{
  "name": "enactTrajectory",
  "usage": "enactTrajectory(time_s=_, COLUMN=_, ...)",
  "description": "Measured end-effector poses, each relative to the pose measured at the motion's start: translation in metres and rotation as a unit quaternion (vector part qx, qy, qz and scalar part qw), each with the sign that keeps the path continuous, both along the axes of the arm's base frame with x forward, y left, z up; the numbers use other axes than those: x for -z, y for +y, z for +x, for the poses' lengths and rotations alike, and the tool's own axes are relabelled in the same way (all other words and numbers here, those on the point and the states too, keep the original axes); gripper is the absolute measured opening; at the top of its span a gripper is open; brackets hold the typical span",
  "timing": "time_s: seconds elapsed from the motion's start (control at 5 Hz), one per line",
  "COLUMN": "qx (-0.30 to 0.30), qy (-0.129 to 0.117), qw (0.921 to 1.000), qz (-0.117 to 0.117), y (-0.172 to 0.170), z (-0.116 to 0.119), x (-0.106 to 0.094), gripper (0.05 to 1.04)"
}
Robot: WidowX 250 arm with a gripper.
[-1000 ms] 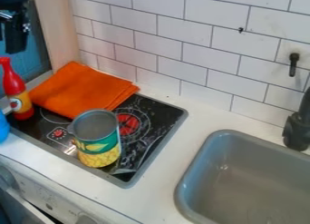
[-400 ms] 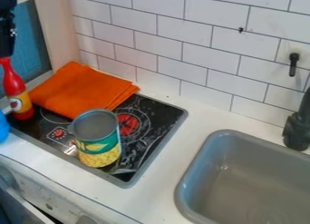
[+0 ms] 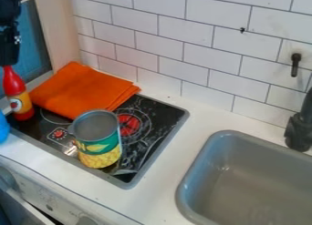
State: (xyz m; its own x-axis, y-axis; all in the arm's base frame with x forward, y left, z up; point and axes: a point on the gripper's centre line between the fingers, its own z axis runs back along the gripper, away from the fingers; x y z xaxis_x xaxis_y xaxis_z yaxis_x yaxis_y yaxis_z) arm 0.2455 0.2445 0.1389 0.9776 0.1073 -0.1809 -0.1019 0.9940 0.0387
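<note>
At the upper left, the black gripper [image 3: 9,53] hangs over the red bottle [image 3: 16,94], its lower end covering the bottle's tip. Whether it touches the bottle I cannot tell. The bottle stands upright, with a yellow and orange label, at the left corner of the black stove top [image 3: 159,115]. Beside it, a folded orange cloth [image 3: 82,89] lies over the stove's back left part. An open, empty-looking tin can [image 3: 99,149] with a green and yellow corn label is upright near the stove's front edge.
A blue object [image 3: 3,128] shows at the left edge, close to the bottle. To the right are a grey sink [image 3: 210,174] and a black faucet [image 3: 299,130]. White wall tiles rise behind the counter [image 3: 177,142].
The gripper has come down at the left edge, from above and right of the bottle to over its tip. Bottle, cloth and can look unmoved.
</note>
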Motion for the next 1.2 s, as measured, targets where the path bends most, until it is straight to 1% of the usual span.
enactTrajectory(time_s=0.2, qx=-0.002, qy=0.012, qw=0.9999, qz=-0.005, y=-0.003, z=-0.005, x=0.008, gripper=1.000)
enactTrajectory(time_s=0.4, qx=-0.013, qy=0.023, qw=0.9996, qz=0.015, y=0.002, z=-0.009, x=0.012, gripper=1.000)
enactTrajectory(time_s=0.6, qx=-0.017, qy=0.033, qw=0.9993, qz=0.009, y=0.004, z=-0.008, x=0.024, gripper=1.000)
enactTrajectory(time_s=0.8, qx=-0.019, qy=0.019, qw=0.9996, qz=0.003, y=0.005, z=0.000, x=0.019, gripper=1.000)
enactTrajectory(time_s=1.0, qx=-0.018, qy=0.011, qw=0.9998, qz=-0.003, y=0.003, z=0.003, x=0.014, gripper=0.944)
enactTrajectory(time_s=1.2, qx=-0.021, qy=0.007, qw=0.9997, qz=-0.003, y=0.003, z=0.005, x=0.014, gripper=0.656)
